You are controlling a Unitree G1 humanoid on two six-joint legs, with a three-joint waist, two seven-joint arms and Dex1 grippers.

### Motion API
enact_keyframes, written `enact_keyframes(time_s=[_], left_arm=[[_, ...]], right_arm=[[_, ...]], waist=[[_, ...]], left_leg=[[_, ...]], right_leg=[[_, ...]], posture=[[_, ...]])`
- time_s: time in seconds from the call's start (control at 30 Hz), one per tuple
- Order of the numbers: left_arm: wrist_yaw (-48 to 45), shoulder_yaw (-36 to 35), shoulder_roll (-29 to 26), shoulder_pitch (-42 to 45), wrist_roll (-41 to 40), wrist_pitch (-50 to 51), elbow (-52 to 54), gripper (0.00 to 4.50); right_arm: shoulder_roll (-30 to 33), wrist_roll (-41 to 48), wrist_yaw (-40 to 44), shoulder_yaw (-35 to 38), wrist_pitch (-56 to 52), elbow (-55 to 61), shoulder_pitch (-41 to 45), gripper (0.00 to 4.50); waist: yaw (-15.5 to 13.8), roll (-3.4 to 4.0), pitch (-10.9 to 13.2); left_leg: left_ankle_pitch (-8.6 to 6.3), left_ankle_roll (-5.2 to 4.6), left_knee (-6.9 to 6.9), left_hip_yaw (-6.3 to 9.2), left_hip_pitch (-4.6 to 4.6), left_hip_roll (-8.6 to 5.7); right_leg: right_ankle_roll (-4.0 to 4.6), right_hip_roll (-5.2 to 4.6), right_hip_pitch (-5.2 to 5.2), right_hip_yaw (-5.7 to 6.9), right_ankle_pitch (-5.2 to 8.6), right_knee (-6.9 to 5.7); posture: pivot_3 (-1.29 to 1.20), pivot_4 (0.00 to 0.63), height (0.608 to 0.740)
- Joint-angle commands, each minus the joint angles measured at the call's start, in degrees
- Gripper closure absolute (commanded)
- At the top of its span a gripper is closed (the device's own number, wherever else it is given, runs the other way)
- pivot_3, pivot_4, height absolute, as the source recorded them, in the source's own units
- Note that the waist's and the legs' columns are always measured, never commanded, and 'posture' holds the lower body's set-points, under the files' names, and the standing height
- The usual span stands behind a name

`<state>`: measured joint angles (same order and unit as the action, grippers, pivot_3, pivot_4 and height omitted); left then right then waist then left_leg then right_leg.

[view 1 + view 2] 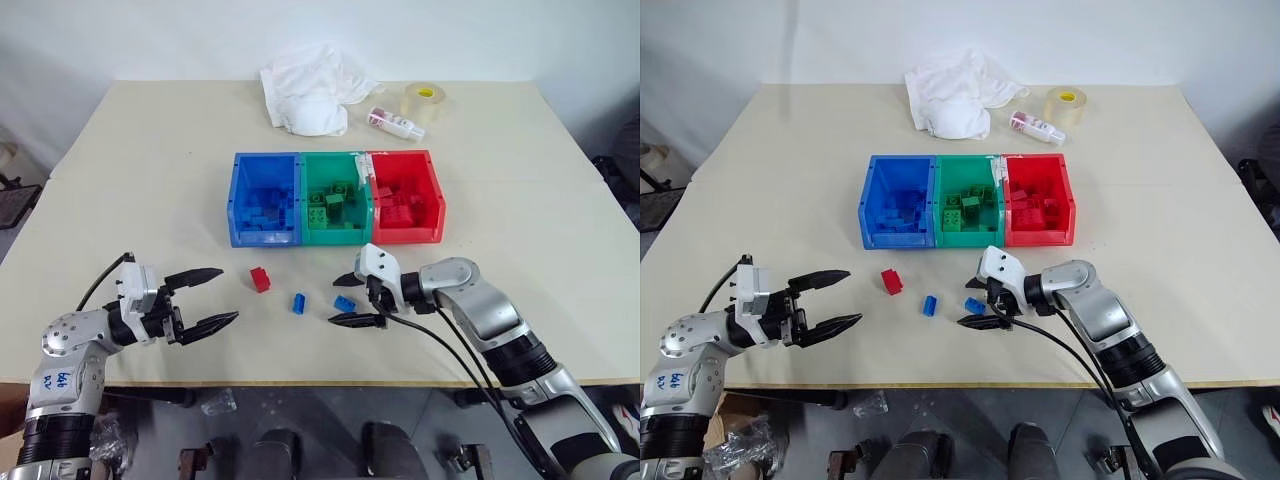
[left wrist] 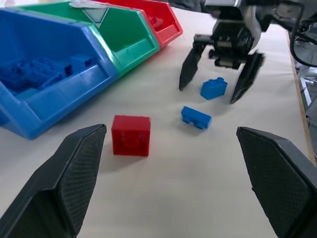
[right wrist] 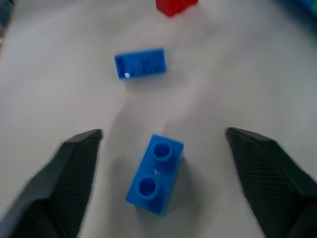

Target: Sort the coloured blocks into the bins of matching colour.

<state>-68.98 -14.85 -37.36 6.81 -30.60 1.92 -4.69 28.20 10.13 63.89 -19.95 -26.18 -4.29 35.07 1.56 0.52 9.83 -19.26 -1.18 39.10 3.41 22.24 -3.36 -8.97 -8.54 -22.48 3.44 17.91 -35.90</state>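
Bins mostly filled; one red block, two blue remain on table; my right gripper straddles one, unclenched, left gripper spread empty

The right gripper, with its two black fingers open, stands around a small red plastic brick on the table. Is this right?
Not quite: the small plastic brick between the open fingers of the right gripper is blue, not red, as the right wrist view shows. It does lie on the table.

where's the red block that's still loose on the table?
In the left eye view the red block lies on the table in front of the blue bin, left of two loose blue blocks and just ahead of the open left gripper.
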Motion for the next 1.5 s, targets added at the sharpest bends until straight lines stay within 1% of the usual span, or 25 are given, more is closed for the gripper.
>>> enact_keyframes(time_s=[0.03, 0.17, 0.27, 0.37, 0.53, 0.6, 0.67, 0.83, 0.87, 0.9, 1.03, 1.13, 1.2, 1.27, 1.33, 1.4, 1.5], left_arm=[[0.66, -1.84, -0.26, -0.9, -1.47, 0.06, 2.28, 0.0], [1.04, -1.74, -0.24, -1.0, -1.5, 0.1, 2.59, 0.0], [1.19, -1.53, -0.11, -0.59, -1.41, 0.2, 2.45, 0.0], [1.25, -0.97, 0.22, 0.4, -1.18, 0.23, 1.81, 0.0], [0.86, 0.0, 0.73, 2.08, -0.68, 0.22, 0.65, 0.0], [0.8, 0.28, 0.81, 3.14, -0.45, 0.22, 0.01, 0.0], [0.71, 0.43, 0.84, 3.73, -0.33, 0.07, -0.4, 0.0], [1.08, 0.51, 1.04, 3.62, -0.32, 0.03, 0.21, 0.0], [1.22, 0.47, 1.08, 3.37, -0.37, 0.03, 0.52, 0.0], [1.39, 0.38, 1.09, 3.06, -0.42, 0.02, 0.84, 0.0], [2.03, -0.24, 0.87, 1.88, -0.81, 0.09, 1.9, 0.0], [2.17, -0.41, 0.7, 1.33, -0.98, 0.0, 2.11, 0.0], [2.21, -0.4, 0.7, 1.22, -1.05, -0.02, 2.16, 0.0], [2.11, -0.1, 0.76, 1.55, -0.98, -0.03, 1.83, 0.0], [1.87, 0.38, 0.86, 2.35, -0.82, -0.04, 1.2, 0.0], [1.61, 0.78, 0.93, 3.33, -0.67, -0.06, 0.41, 0.0], [1.07, 1.05, 0.9, 4.07, -0.51, -0.1, -0.42, 0.0]], right_arm=[[-0.45, 0.25, -0.06, 0.77, 1.09, 1.19, 0.45, 1.68], [0.01, 0.84, -0.31, 1.61, 0.61, 2.67, 0.24, 3.1], [0.29, 1.55, -0.51, 2.69, 0.4, 3.81, 0.54, 4.04], [-3.77, 5.16, -3.08, 6.53, -1.61, 2.9, 4.73, 4.01], [-10.99, 4.23, -5.73, 7.69, 2.82, -7.46, 14.02, 4.01], [-14.94, 1.86, -8.12, 7.4, 7.4, -16.95, 20.15, 4.01], [-19.0, 0.6, -11.45, 8.79, 12.47, -27.55, 26.21, 4.01], [-25.74, -1.35, -18.66, 12.6, 24.03, -50.68, 38.86, 4.01], [-26.51, -1.42, -19.23, 13.3, 25.63, -53.37, 40.3, 3.28], [-27.16, -1.59, -19.69, 13.92, 26.89, -55.64, 41.59, 3.08], [-27.99, -2.22, -18.62, 15.49, 30.15, -59.8, 43.65, 1.7], [-27.65, -2.66, -16.71, 15.96, 31.4, -60.53, 43.66, 0.65], [-27.13, -2.92, -15.18, 16.08, 31.88, -60.18, 43.19, 0.04], [-26.41, -2.8, -13.19, 16.25, 31.87, -59.0, 42.49, 0.04], [-24.92, -2.03, -9.21, 16.19, 31.07, -55.49, 40.44, 0.04], [-22.07, -0.8, -2.24, 15.16, 29.08, -48.09, 35.84, 0.04], [-16.81, 1.22, 3.97, 14.52, 24.47, -34.33, 27.53, 0.04]], waist=[[0.04, 0.0, 0.0], [0.05, 0.0, 0.0], [0.0, 0.0, 0.0], [0.03, 0.0, 0.0], [0.45, 0.0, 0.0], [0.64, 0.0, 0.0], [1.17, 0.0, 0.0], [2.17, 0.01, 0.0], [2.39, 0.01, 0.0], [2.63, 0.01, 0.0], [3.46, 0.01, 0.0], [3.62, 0.02, 0.01], [3.65, 0.02, 0.01], [3.65, 0.03, 0.01], [3.6, 0.02, 0.01], [3.15, 0.02, 0.01], [2.55, 0.02, 0.0]], left_leg=[[0.0, 0.0, 0.0, 0.0, 0.0, 0.02], [0.0, 0.0, 0.0, 0.0, 0.0, 0.03], [0.0, 0.0, 0.0, 0.0, 0.0, 0.02], [0.0, 0.0, 0.0, 0.0, 0.0, 0.02], [0.02, 0.05, -0.06, -0.01, -0.04, 0.08], [0.02, 0.05, -0.13, 0.0, -0.09, 0.06], [0.02, 0.05, -0.12, -0.01, -0.08, 0.02], [0.02, 0.05, -0.19, 0.12, -0.08, 0.03], [0.02, 0.05, -0.2, 0.16, -0.09, 0.02], [0.02, 0.05, -0.24, 0.25, -0.09, 0.01], [0.02, 0.05, -0.31, 0.41, -0.09, -0.03], [0.02, 0.06, -0.34, 0.41, -0.09, -0.01], [0.02, 0.06, -0.33, 0.41, -0.08, 0.0], [0.02, 0.07, -0.32, 0.41, -0.09, 0.0], [0.02, 0.07, -0.32, 0.41, -0.09, 0.0], [0.02, 0.06, -0.28, 0.44, -0.08, -0.01], [0.02, 0.06, -0.14, 0.68, -0.05, -0.13]], right_leg=[[0.0, 0.01, 0.0, 0.02, 0.0, 0.0], [0.0, 0.01, -0.01, 0.03, 0.0, 0.0], [0.0, 0.01, -0.01, 0.02, 0.0, 0.0], [0.0, 0.01, 0.0, 0.02, 0.0, 0.0], [0.02, 0.07, -0.05, 0.06, 0.01, -0.03], [0.02, 0.05, -0.05, 0.09, 0.01, -0.08], [0.02, 0.04, -0.06, 0.09, 0.01, -0.08], [0.02, 0.05, -0.06, 0.16, 0.01, -0.15], [0.02, 0.05, -0.06, 0.16, 0.01, -0.18], [0.02, 0.05, -0.06, 0.17, 0.01, -0.19], [0.02, 0.06, -0.05, 0.19, 0.01, -0.26], [0.02, 0.07, -0.06, 0.19, 0.01, -0.26], [0.02, 0.07, -0.07, 0.19, 0.01, -0.27], [0.02, 0.08, -0.07, 0.17, 0.01, -0.29], [0.02, 0.07, -0.08, 0.16, 0.01, -0.3], [0.02, 0.07, -0.05, 0.16, 0.01, -0.29], [0.03, 0.03, 0.05, 0.11, 0.0, -0.34]], posture=[[0.0, 0.15, 0.74], [0.0, 0.15, 0.74], [0.0, 0.15, 0.74], [0.0, 0.15, 0.74], [0.0, 0.15, 0.74], [0.0, 0.15, 0.74], [0.0, 0.15, 0.74], [0.0, 0.15, 0.74], [0.0, 0.15, 0.74], [0.0, 0.15, 0.74], [0.0, 0.15, 0.74], [0.0, 0.15, 0.74], [0.0, 0.15, 0.74], [0.0, 0.15, 0.74], [0.0, 0.15, 0.74], [0.0, 0.15, 0.74], [0.0, 0.15, 0.74]])
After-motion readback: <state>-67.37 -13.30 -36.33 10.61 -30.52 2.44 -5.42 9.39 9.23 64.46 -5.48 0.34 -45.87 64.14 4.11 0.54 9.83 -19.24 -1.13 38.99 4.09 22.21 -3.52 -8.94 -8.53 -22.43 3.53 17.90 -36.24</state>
